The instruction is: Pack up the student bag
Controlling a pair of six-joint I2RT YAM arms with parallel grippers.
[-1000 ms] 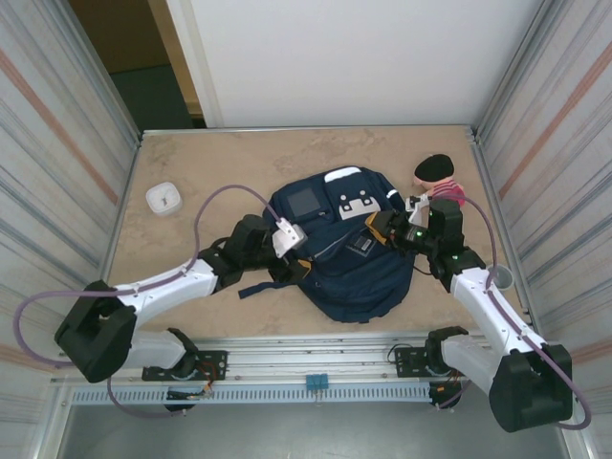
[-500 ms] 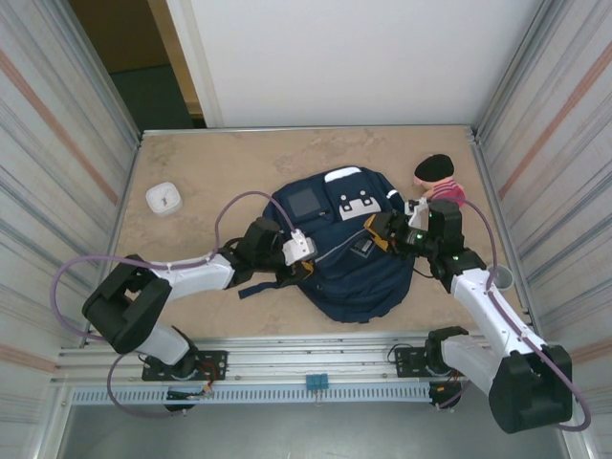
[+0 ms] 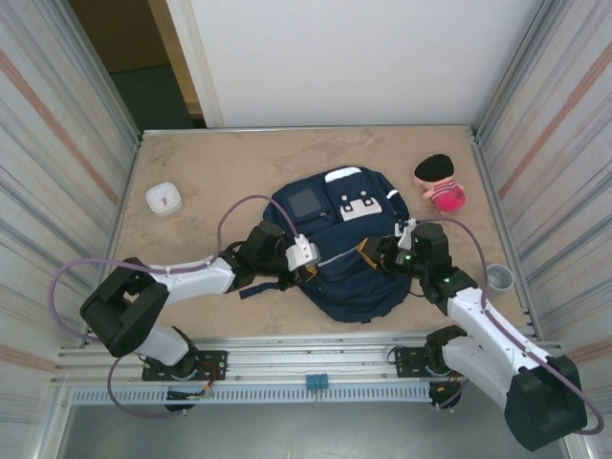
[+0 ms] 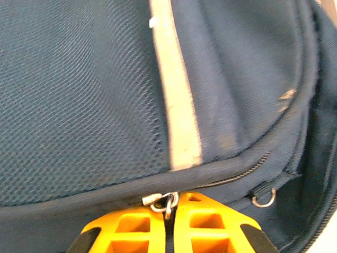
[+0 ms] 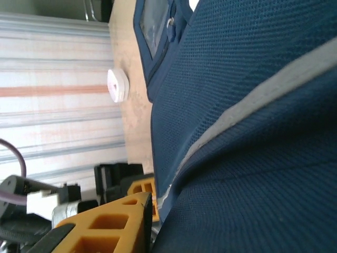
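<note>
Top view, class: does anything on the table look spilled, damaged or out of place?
Nothing stands out. The bag lies flat and intact; the doll, white dish and cup sit apart, nothing spilled.

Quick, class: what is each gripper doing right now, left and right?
Left gripper: closed on the zipper pull of the bag.
Right gripper: against the bag; open or closed cannot be told.

Bright, even light from overhead fills the top view. The arms throw only soft, short shadows on the table (image 3: 210,172), and the far white wall (image 3: 335,57) looks nearly washed out. In the left wrist view the student bag (image 4: 79,95) fabric turns soft and blurred toward the right.
</note>
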